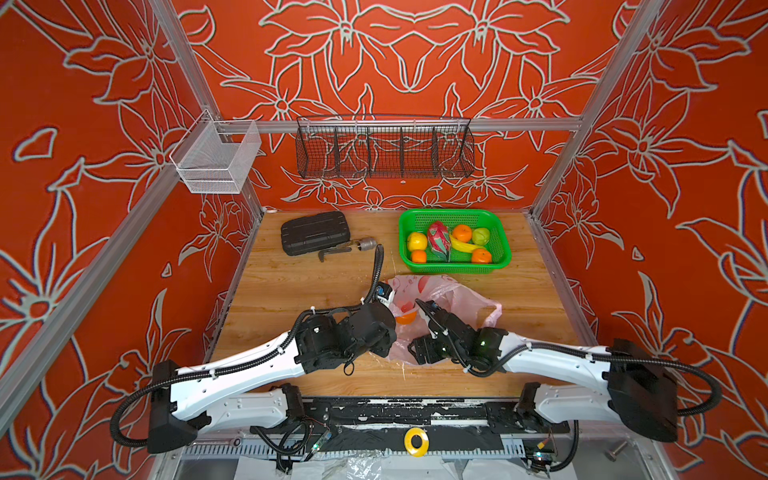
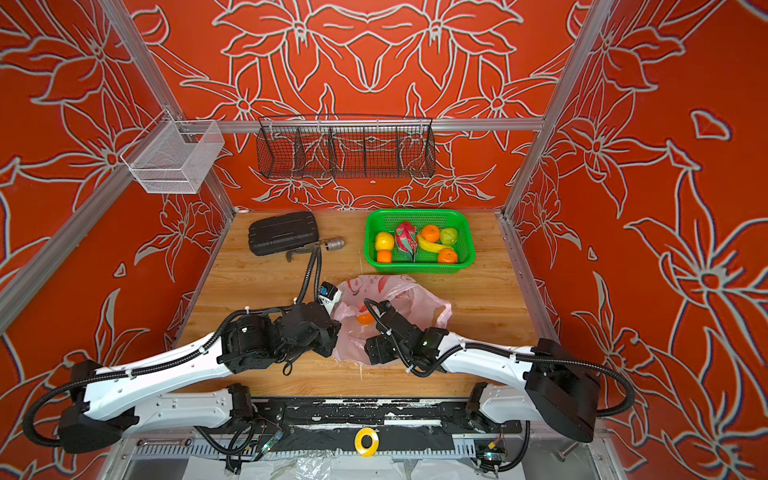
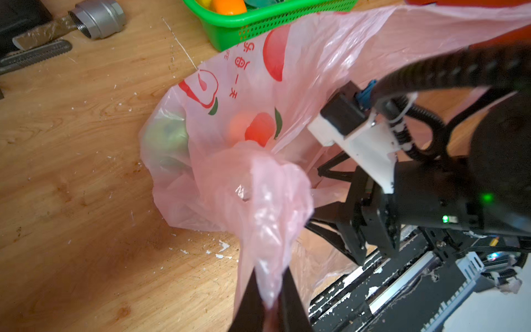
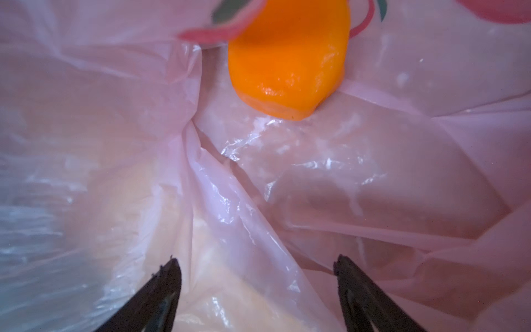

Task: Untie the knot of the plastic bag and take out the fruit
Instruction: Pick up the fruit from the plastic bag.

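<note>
Where the left tool [image 3: 270,277] bites: pressed together on a bunched fold of the plastic bag [image 3: 247,95], held up above the bench [image 3: 71,172]
Right tool [image 4: 256,260]: spread wide, gripping nothing, pointing into the bag's open mouth with film under both fingers
Orange [image 4: 287,57]: bare inside the bag, just ahead of the right tool and apart from its tips; in a top view the orange [image 1: 406,318] shows between the two tools
Green shape [image 3: 166,138]: dim through the film, well beyond the left tool; which fruit I cannot tell
Bag's place: bench centre, a little toward 6 o'clock with the far wall as 12; one loop handle [image 1: 494,311] trails toward 3 o'clock
Green basket [image 1: 453,216]: at 1 o'clock, just past the bag, holding three oranges [image 1: 462,232], a dragon fruit [image 1: 439,241], a yellow fruit [image 1: 417,241], a pale green fruit [image 1: 481,236] and a banana [image 1: 464,246]
Black case [image 1: 314,232]: at 11 o'clock, a metal fitting [image 1: 367,243] and a wrench [image 1: 332,252] just beside it
</note>
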`<state>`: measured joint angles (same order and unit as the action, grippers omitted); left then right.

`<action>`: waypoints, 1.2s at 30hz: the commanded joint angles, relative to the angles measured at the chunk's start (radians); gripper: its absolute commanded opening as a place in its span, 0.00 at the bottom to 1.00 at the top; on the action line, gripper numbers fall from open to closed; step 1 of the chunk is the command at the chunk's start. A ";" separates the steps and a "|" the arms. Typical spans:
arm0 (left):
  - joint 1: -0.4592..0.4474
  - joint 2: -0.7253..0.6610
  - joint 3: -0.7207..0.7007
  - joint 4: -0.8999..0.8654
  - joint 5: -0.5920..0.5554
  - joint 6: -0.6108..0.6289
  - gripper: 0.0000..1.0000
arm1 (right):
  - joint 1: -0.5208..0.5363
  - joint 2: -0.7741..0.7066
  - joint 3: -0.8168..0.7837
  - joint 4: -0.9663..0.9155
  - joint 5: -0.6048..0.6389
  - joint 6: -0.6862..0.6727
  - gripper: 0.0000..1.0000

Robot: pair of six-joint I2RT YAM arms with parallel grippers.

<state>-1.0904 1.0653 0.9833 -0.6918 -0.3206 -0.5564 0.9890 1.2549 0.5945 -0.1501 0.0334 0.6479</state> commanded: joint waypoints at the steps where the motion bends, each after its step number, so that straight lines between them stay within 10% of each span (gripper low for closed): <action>1: 0.006 -0.040 -0.017 0.038 -0.015 -0.044 0.10 | 0.004 0.007 0.046 0.039 0.125 -0.030 0.89; 24: 0.009 -0.102 0.011 -0.011 -0.065 -0.047 0.11 | 0.000 0.459 0.330 0.180 0.364 -0.144 0.97; 36: 0.012 -0.055 0.023 -0.013 -0.058 -0.030 0.11 | -0.007 0.513 0.332 0.198 0.298 -0.106 0.64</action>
<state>-1.0855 0.9806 0.9771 -0.6861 -0.3653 -0.5938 0.9855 1.7638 0.9211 0.0441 0.3374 0.5240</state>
